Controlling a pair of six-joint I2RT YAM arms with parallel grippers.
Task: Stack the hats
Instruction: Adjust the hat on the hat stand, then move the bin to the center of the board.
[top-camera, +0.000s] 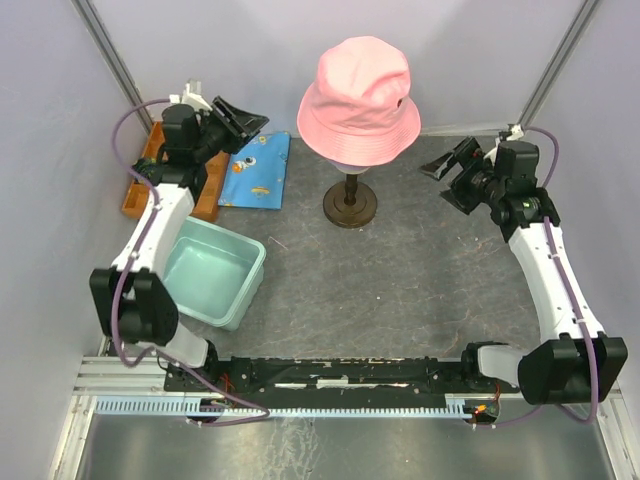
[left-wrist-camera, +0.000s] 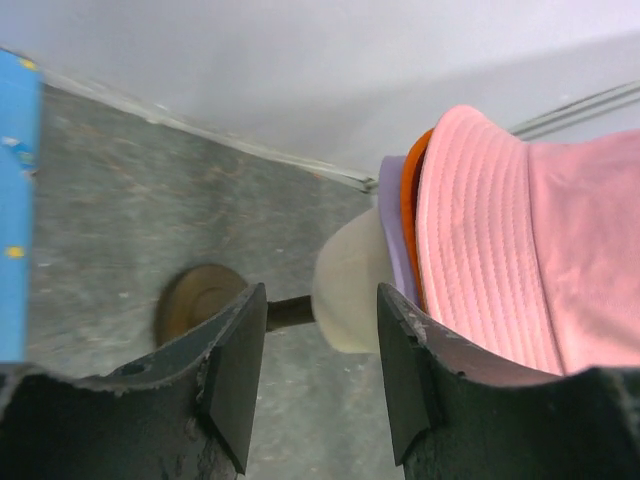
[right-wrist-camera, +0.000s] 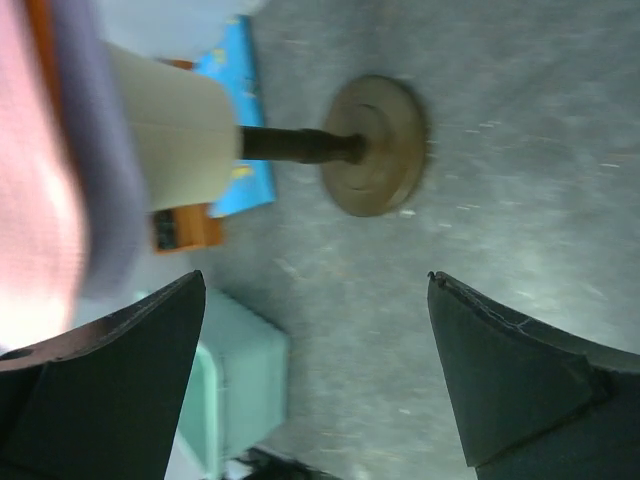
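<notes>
Snugly the hats (top-camera: 357, 95) nest — pink outermost, orange beneath.

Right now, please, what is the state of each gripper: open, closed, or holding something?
Left gripper: open, holding nothing.
Right gripper: open wide, holding nothing.

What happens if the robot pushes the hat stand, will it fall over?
It might wobble or tip: the hats and head sit high on a thin post over a small round base. The base looks heavy, so a light nudge probably only slides it. The hats look soft and would likely just dent.
</notes>
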